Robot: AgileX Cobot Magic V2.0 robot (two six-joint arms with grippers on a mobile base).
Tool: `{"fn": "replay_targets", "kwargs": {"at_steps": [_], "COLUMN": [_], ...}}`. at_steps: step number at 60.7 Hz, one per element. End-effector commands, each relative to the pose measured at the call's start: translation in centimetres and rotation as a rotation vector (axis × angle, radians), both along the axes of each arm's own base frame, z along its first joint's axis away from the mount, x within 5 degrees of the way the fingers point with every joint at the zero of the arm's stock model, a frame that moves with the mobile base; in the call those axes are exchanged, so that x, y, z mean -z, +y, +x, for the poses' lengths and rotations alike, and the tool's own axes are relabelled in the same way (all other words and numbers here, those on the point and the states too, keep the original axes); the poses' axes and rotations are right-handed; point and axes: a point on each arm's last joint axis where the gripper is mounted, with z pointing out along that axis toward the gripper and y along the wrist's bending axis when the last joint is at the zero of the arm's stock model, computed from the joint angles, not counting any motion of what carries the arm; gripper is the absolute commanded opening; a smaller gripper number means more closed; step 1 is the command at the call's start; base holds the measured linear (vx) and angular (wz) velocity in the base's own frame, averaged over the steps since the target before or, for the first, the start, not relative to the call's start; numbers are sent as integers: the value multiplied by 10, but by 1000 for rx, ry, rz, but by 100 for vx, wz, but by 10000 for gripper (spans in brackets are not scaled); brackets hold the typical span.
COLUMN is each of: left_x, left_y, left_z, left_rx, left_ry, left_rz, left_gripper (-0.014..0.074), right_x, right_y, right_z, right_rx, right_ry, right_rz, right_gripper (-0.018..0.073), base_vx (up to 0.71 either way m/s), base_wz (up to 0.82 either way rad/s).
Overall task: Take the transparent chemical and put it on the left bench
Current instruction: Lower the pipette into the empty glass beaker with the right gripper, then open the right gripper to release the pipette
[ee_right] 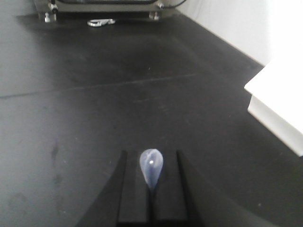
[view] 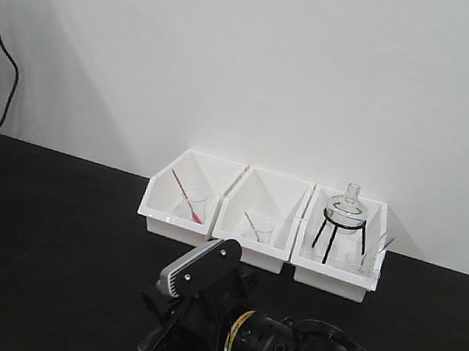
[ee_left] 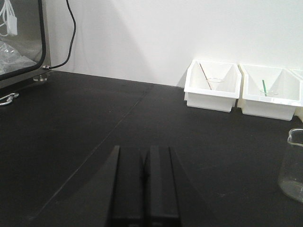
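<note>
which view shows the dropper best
The right wrist view: the dropper sits centred between the right gripper fingers, its whitish rounded bulb plainly visible above the black bench. The left wrist view does not show it. In the front-facing view the arm hides the gripper, so no dropper can be made out.

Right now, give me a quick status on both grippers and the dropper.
Left gripper shut, empty. Right gripper shut on the dropper, bulb showing, above the black bench. White bin off to the side, path open.

Lab, black bench (view: 51, 219), flask on tripod (view: 348, 212), glass beaker (ee_left: 294, 165)
</note>
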Motion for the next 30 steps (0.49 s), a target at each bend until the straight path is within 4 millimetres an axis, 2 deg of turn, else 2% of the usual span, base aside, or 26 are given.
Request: {"fn": "replay_targets", "kwargs": {"at_steps": [1, 16, 25, 30], "left_x": [-3, -3, -3, -3], "left_y": [0, 0, 0, 0], "left_z": [-1, -1, -1, -1], "left_rx": [1, 1, 1, 1], "left_ry": [-81, -81, -81, -81], "left_rz": [-14, -14, -14, -14], "left_gripper": [-3, -3, -3, -3], "right_x": [-33, -30, -35, -51], "right_y": [3, 3, 1, -9], "right_z": [-1, 0, -1, -7], "right_rx": [-16, -9, 9, 61], "right_ry": [-76, -55, -41, -2], "right_rz": [119, 124, 116, 109], "right_gripper": [137, 427, 463, 455], "base_vx": [0, 0, 0, 0], "base_wz": [0, 0, 0, 0]}}
